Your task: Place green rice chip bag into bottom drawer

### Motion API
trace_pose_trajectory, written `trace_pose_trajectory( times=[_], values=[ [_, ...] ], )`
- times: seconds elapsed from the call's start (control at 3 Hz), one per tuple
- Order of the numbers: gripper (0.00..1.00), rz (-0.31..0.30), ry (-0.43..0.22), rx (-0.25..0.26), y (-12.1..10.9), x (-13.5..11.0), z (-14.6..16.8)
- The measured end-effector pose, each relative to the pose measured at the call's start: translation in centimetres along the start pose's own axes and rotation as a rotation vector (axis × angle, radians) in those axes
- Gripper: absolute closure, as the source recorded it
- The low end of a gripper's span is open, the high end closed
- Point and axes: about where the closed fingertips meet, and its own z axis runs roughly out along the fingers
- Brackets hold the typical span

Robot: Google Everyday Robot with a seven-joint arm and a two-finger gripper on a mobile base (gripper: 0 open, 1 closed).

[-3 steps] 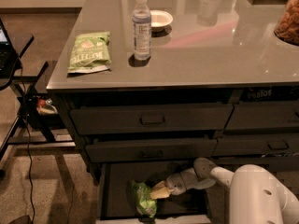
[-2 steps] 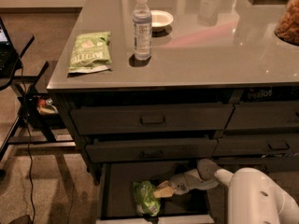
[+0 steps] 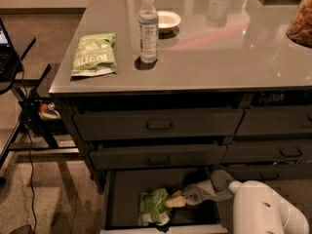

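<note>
Elbow [image 3: 222, 179] farther right, claw [image 3: 174, 201] (grip untellable) against green rice chip bag [image 3: 154, 206] in bottom drawer [image 3: 127, 191].

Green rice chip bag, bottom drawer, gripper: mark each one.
green rice chip bag [image 3: 153, 206], camera view, middle of its crinkled face.
bottom drawer [image 3: 126, 194], camera view, bare floor left of the bag.
gripper [image 3: 174, 202], camera view, pale tip inside the drawer.

Water bottle [image 3: 148, 28], olive bag [image 3: 94, 54], bowl [image 3: 168, 19] on countertop [image 3: 219, 57]

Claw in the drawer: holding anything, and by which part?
Cannot tell: the claw meets the right edge of the green rice chip bag in the bottom drawer.
</note>
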Motion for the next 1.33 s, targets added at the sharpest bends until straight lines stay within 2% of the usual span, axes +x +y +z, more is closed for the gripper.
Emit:
trace_pose_trajectory(
  times=[0.33, 0.67, 1.33],
  values=[
    [1.00, 0.043, 0.012, 0.074, -1.01, 1.09, -1.54],
    [0.83, 0.047, 0.012, 0.084, -1.21, 1.16, -1.53],
    [0.36, 0.047, 0.012, 0.083, -1.21, 1.16, -1.52]
  ],
)
